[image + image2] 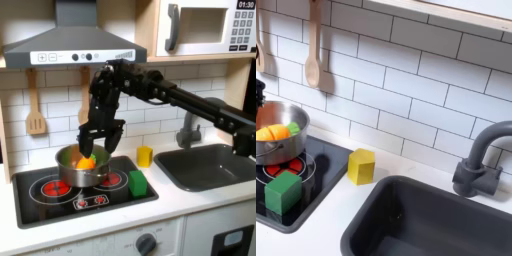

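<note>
In the first exterior view my black gripper (94,152) hangs over a silver pot (80,168) between the two burners of the black stovetop (60,195). Its fingers are spread apart and reach down to the pot's rim. An orange piece (87,160) lies in the pot just below the left one, and I cannot tell whether they touch it. In the second exterior view the pot (270,148) holds the orange piece (270,132) and a small green piece (294,128).
A green cube (137,182) (283,190) stands on the stovetop's front right corner. A yellow block (145,156) (361,166) sits on the counter between stove and sink (205,168) (436,222). A grey faucet (187,130) (480,160) stands behind the sink. Wooden utensils (36,116) (313,58) hang on the tiled wall.
</note>
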Robot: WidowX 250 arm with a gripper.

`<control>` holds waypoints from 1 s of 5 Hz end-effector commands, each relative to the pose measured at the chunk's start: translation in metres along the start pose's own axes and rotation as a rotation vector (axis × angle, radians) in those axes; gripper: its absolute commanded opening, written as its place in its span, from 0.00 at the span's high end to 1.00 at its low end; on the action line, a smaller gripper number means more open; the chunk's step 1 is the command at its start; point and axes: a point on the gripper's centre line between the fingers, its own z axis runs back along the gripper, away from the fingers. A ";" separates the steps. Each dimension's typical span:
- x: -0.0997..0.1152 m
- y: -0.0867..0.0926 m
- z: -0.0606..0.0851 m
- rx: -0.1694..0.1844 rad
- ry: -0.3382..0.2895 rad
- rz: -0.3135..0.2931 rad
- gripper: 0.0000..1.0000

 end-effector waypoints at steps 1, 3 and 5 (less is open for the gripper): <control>0.021 0.004 -0.015 0.004 0.007 -0.101 0.00; 0.033 0.003 -0.020 -0.056 -0.007 -0.205 0.00; 0.036 0.004 -0.029 -0.087 0.014 -0.400 0.00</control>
